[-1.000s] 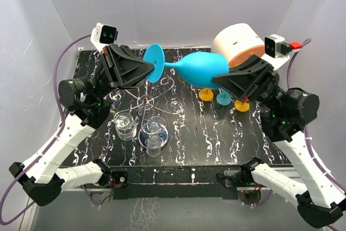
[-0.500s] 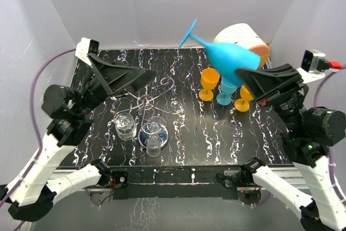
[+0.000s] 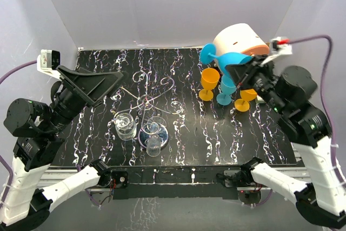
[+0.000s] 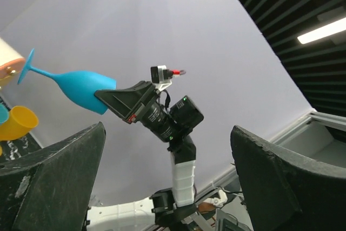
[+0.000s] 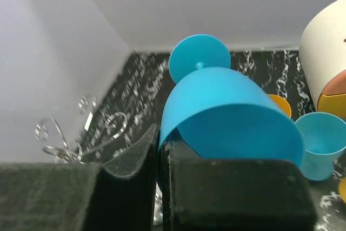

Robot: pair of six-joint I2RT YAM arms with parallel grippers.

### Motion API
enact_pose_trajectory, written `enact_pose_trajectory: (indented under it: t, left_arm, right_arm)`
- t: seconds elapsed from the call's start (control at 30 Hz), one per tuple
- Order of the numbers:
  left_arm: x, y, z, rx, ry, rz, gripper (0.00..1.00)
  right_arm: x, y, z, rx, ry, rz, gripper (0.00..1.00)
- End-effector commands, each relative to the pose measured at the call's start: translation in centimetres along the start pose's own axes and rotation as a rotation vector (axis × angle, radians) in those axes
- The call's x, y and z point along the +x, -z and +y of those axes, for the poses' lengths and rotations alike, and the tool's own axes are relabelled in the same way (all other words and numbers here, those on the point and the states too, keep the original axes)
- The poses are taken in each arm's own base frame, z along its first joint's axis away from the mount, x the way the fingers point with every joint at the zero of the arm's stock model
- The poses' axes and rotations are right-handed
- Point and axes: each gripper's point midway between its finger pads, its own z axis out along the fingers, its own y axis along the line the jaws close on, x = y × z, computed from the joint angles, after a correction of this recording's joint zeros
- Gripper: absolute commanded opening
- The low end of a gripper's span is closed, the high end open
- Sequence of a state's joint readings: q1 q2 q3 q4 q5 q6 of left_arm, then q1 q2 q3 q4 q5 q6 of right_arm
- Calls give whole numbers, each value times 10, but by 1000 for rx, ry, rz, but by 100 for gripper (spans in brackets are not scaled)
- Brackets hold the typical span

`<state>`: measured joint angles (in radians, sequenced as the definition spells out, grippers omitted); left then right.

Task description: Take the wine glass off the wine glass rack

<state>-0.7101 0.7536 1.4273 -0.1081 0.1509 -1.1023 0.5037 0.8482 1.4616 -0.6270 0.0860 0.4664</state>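
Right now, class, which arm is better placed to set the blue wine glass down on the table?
Right: the right gripper is shut on the blue wine glass, held clear of the rack; the left gripper is open and empty.

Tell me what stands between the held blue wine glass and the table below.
Two orange goblets and a small blue goblet stand roughly under the blue wine glass in the right gripper; a straight set-down would likely hit them.

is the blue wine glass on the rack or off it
Off. The right gripper grips the blue wine glass by its bowl rim, in the air, well apart from the wine glass rack.
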Motion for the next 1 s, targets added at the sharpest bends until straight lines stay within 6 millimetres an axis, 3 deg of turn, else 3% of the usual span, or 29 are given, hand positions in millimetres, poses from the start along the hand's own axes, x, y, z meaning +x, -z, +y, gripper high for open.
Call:
enact_pose_trajectory:
  t: [0.0, 0.17, 0.3, 0.4, 0.63, 0.77, 0.97]
  left_arm:
    - [-1, 0, 16, -64, -39, -12, 99]
    - [-2, 2, 19, -84, -50, -14, 99]
    - [-1, 0, 22, -95, -53, -10, 99]
    - [1, -2, 23, -94, -49, -2, 99]
    - [3, -5, 27, -97, -30, 3, 99]
    - [4, -4, 28, -107, -20, 6, 99]
    - [-1, 5, 26, -118, -24, -19, 99]
  right_arm:
    - [33, 0, 7, -88, 189, 223, 0]
    - [125, 10, -17, -85, 223, 649, 0]
    - [172, 24, -13, -150, 145, 854, 0]
    - [187, 25, -12, -173, 112, 907, 0]
    - [208, -17, -70, 192, 149, 951, 0]
    - [226, -43, -78, 255, 172, 989, 0]
    - [228, -76, -87, 312, 262, 925, 0]
